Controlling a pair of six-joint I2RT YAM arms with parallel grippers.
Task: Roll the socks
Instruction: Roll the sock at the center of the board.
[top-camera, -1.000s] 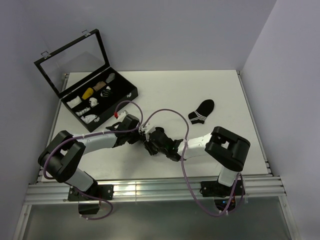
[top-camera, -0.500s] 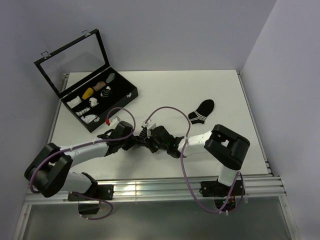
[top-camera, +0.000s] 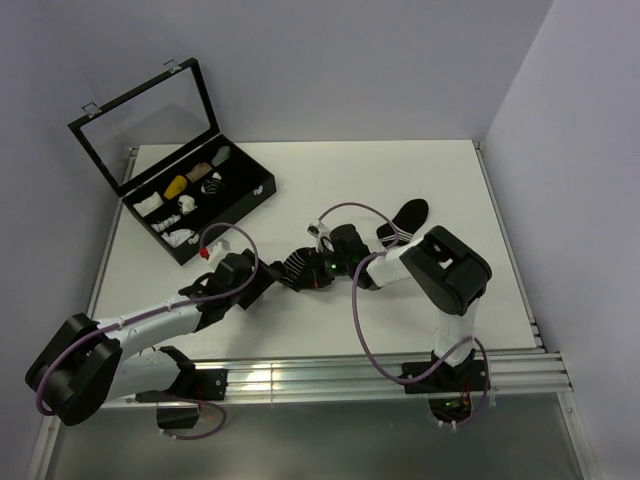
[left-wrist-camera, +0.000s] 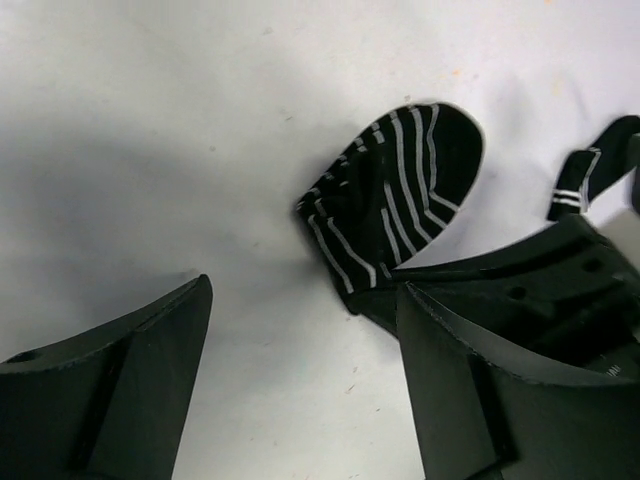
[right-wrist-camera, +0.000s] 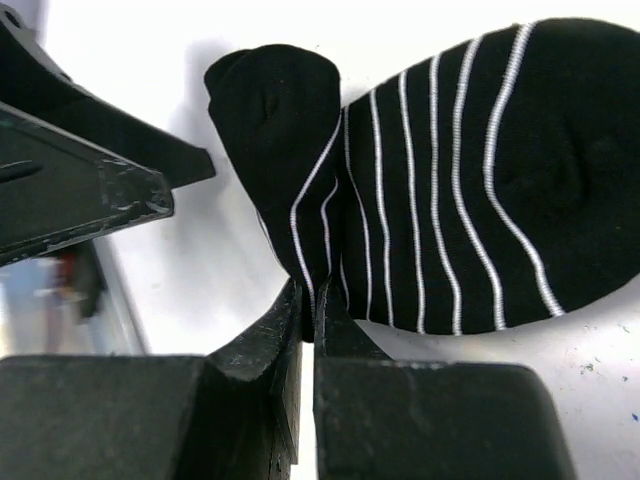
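Now our left gripper (left-wrist-camera: 300, 300) stands spread, the knit striped sock (left-wrist-camera: 395, 190) just beyond it at 1 o'clock; our right wrist view shows the right gripper (right-wrist-camera: 310, 298) pinching that sock's folded edge. Farther off at 2 o'clock, the second sock (top-camera: 405, 218) lies flat on the white table (top-camera: 350, 180)
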